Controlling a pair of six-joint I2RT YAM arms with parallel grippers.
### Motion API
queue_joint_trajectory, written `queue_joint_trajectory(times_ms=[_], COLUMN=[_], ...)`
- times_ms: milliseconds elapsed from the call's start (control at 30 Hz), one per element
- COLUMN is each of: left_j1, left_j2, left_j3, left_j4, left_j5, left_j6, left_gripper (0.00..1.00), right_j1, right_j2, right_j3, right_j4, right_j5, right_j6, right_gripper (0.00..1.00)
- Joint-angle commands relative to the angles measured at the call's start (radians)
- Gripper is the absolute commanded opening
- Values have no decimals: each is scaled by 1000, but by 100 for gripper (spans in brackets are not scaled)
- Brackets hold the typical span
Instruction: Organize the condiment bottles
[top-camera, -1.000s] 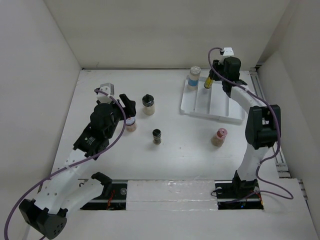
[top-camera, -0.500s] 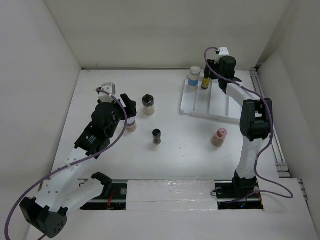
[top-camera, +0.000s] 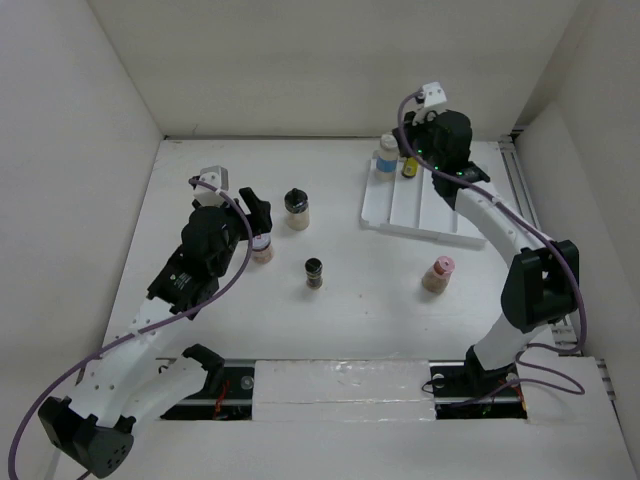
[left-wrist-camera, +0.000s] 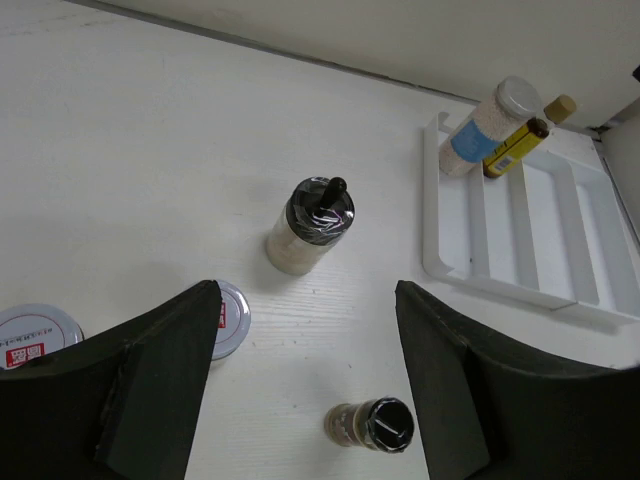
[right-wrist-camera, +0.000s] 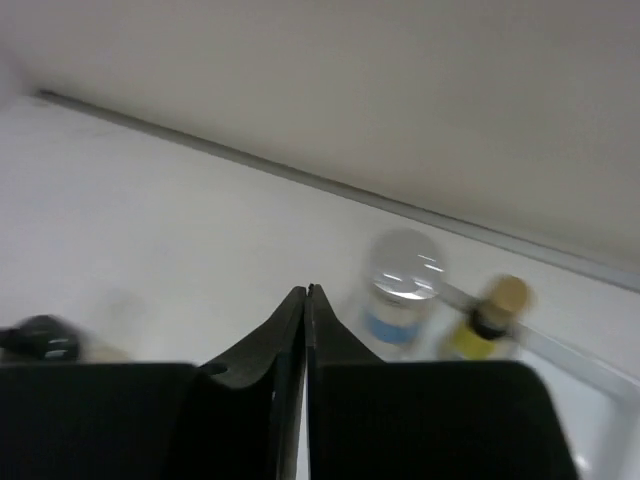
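Two in the white tray (top-camera: 440, 216): blue-labelled jar (top-camera: 387, 156), amber bottle (top-camera: 408, 167); right pincer (right-wrist-camera: 305, 300) pressed together, empty; left pincer (left-wrist-camera: 303, 292) apart, empty.

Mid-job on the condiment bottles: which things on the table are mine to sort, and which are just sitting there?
Job: blue-labelled jar, amber bottle, black-capped jar, small black-capped jar, pink-lidded jar, pale-lidded beige jar.
Not to sort: white divided tray, holding the first two; round silver lid with red label, only part seen, unclear what it is.

Blue-labelled jar (top-camera: 387, 156), amber bottle (top-camera: 408, 167) — in tray (top-camera: 412, 207)
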Motion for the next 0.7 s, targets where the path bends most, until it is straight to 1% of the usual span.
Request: queue_joint_trajectory(times_ms=[0, 67, 100, 167, 200, 233, 333, 367, 500, 600, 667], left_j1=[4, 4, 4, 4, 4, 4, 4, 4, 4, 4, 4], left_j2=[-60, -86, -115, -141, -141, -155, -155, -146, -146, -146, -146], left_j3=[2, 2, 2, -10, -21, -21, -21, -21, -21, -21, -21], left_j4=[27, 16, 16, 29, 38, 38, 38, 38, 38, 38, 38], left_j5=[-75, -127, -127, -127, -118, -104, -83, -83, -60, -50, -50], left_j6=[-38, -48, -48, -48, -48, -48, -39, -39, -39, -30, -29], left_gripper=[67, 68, 68, 70, 70, 70, 70, 70, 70, 70, 70], right_j1=[169, 235, 290, 335, 370, 386, 430, 430, 439, 439, 439], right_j2=[21, 63, 83, 138, 155, 186, 230, 262, 333, 362, 375], right_j3=[-28, -1, 8, 22, 37, 57, 108, 122, 188, 235, 245], right_j4=[52, 32, 19, 19, 19, 10, -30, -30, -40, -40, -40], right_j5=[-156, -201, -215, -244, -268, -269, -233, -221, -167, -115, -79], right_j6=[-36, -62, -62, -71, -81, -90, -122, -131, -131, -131, -131], right_gripper=[3, 3, 18, 47, 59, 75, 89, 90, 90, 85, 85])
